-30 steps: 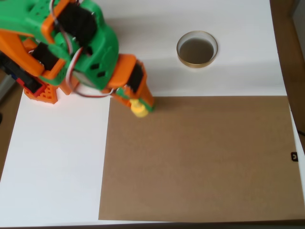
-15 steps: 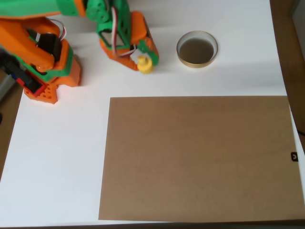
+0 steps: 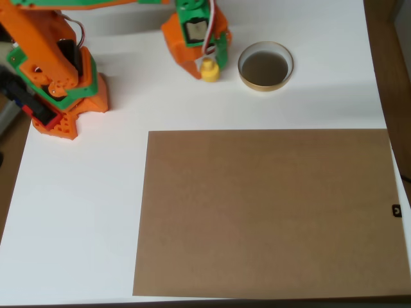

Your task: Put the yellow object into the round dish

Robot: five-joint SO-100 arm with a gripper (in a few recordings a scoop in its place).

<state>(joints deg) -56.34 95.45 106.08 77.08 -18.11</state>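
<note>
- A white table (image 3: 77, 212) fills the overhead view, and a big brown sheet (image 3: 266, 212) lies flat across its lower right.
- The orange and green arm (image 3: 58, 61) stands at the upper left and reaches right along the top edge.
- The round dish (image 3: 266, 66) sits in the upper right of centre on bare white table, with nothing in its dark inside.
- The gripper (image 3: 209, 63) hangs just left of the dish, closed around the yellow object (image 3: 210, 70).
- The yellow object pokes out below the fingertips, beside the dish's left rim and not over it.
- It looks like small hard plastic: light and stiff, probably a little slick. A pinch across the narrow knob or round body should hold it. A drop from too high might make it bounce out of the shallow dish.
</note>
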